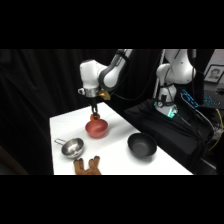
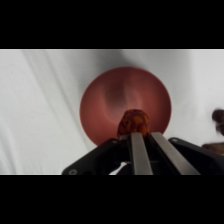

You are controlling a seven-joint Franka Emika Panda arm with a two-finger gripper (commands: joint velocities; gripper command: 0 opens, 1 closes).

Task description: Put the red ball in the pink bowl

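Side and wrist views of a placing task at the carry-over stage. The white arm's two-finger gripper (image 1: 94, 116) hangs directly above the shallow, round, salmon-pink bowl (image 1: 96, 128), which stands on the white table (image 1: 117, 152) toward its far end. In the wrist view the small, mottled red-orange round ball (image 2: 133, 123) sits at the tips of the two grey fingers (image 2: 138, 150), which are closed upon it; the gripper (image 2: 142, 134) therefore holds the ball clear of the table. Behind the ball the bowl's empty interior (image 2: 112, 102) fills the middle of the view, so the ball lies over the bowl's opening, toward the rim on the camera's side rather than over the centre.

Other objects: a shiny steel cup with a short handle (image 1: 72, 147), near the table's front left; a larger black bowl (image 1: 141, 145), well apart to the right; a brown soft toy (image 1: 87, 165) at the front edge.

Judged step: transport is nearly complete and release has not yet been made. The next move calls for a short descent into the bowl, perhaps with a slight shift toward its centre, then opening the fingers so the ball drops without rolling over the low rim.
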